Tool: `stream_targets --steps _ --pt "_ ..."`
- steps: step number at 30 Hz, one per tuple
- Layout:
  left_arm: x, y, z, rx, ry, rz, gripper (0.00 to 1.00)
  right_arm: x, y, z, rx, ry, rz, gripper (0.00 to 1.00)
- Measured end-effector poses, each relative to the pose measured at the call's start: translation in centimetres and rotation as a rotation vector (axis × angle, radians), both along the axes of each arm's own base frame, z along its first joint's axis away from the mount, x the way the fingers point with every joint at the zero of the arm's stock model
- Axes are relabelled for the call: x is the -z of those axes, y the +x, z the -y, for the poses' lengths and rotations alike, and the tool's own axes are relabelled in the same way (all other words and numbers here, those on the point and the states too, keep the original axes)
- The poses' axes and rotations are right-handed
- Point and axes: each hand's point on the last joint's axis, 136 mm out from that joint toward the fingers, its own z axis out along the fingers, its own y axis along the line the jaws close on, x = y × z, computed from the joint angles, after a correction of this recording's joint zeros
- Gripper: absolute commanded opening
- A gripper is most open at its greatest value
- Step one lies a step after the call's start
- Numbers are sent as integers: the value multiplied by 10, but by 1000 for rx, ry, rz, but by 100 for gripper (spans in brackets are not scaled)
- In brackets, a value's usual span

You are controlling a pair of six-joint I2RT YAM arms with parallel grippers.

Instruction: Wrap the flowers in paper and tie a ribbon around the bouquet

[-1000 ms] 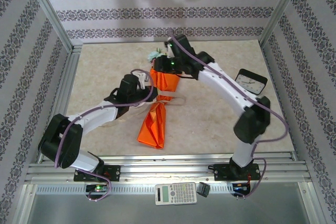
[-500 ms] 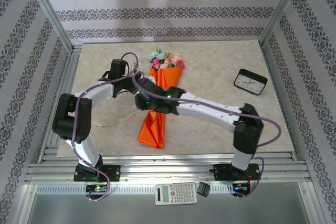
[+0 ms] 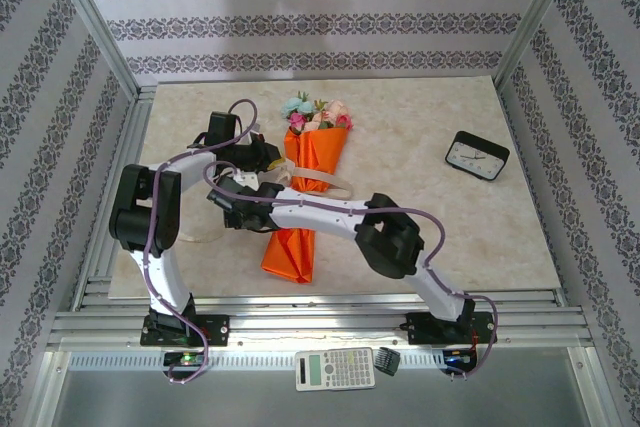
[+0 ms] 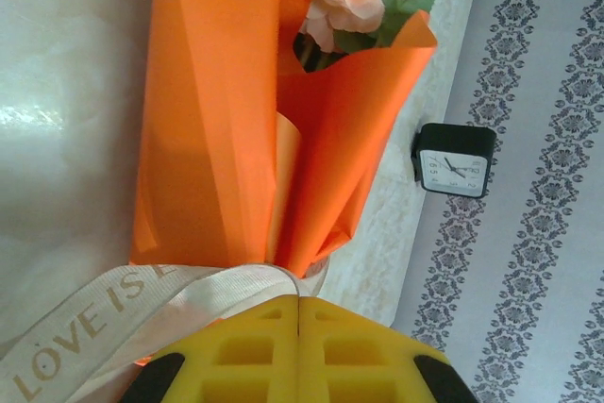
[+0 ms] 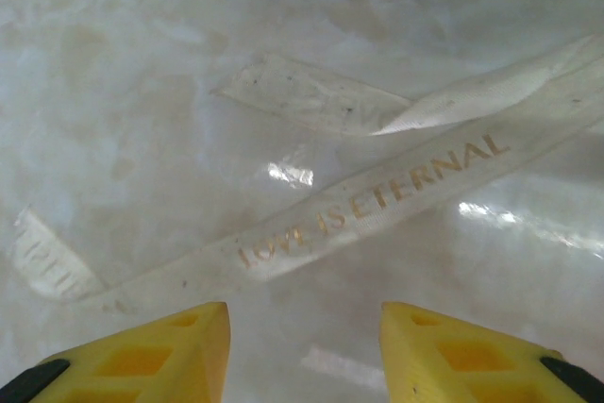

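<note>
From above, the bouquet (image 3: 312, 152) lies on the counter (image 3: 420, 117) just right of the left tool (image 3: 270, 156) and the right tool (image 3: 222, 215); the left wrist view adds that tool pinched shut on the ribbon (image 4: 94, 323) against the paper (image 4: 208, 120); the right wrist view shows its tool open over lettered ribbon.

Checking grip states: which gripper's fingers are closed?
The left gripper: its yellow fingers meet, pinching the ribbon; the right gripper's stand apart above loose ribbon.
</note>
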Motion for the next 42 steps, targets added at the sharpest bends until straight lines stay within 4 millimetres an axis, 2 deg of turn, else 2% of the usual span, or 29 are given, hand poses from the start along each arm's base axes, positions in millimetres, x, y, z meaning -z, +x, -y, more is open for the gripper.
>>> stream_targets --steps 7,14,20,22,24,31,34,37,41,42 --pt "16 3 -8 -16 -22 -55 0 21 15 -15 52 -15 9 50" --pt "8 15 -8 -13 -35 -31 0 36 22 -7 106 -85 18 52" --pt "6 16 -8 -11 -38 -28 0 53 23 3 134 -148 17 50" --pt "5 17 -8 -11 -38 -27 0 52 24 2 136 -148 16 47" --pt "5 17 -8 -11 -38 -26 0 54 24 4 139 -160 14 37" --pt "3 17 -8 -10 -37 -33 0 57 25 16 138 -210 11 10" --pt "1 19 -8 -9 -36 -30 0 56 25 16 122 -223 16 5" --pt "1 18 -8 -9 -36 -34 0 55 25 16 112 -226 22 13" --pt "2 18 -8 -6 -32 -42 0 52 26 7 69 -207 61 43" --pt "1 19 -8 -4 -30 -40 0 50 24 3 47 -203 78 47"
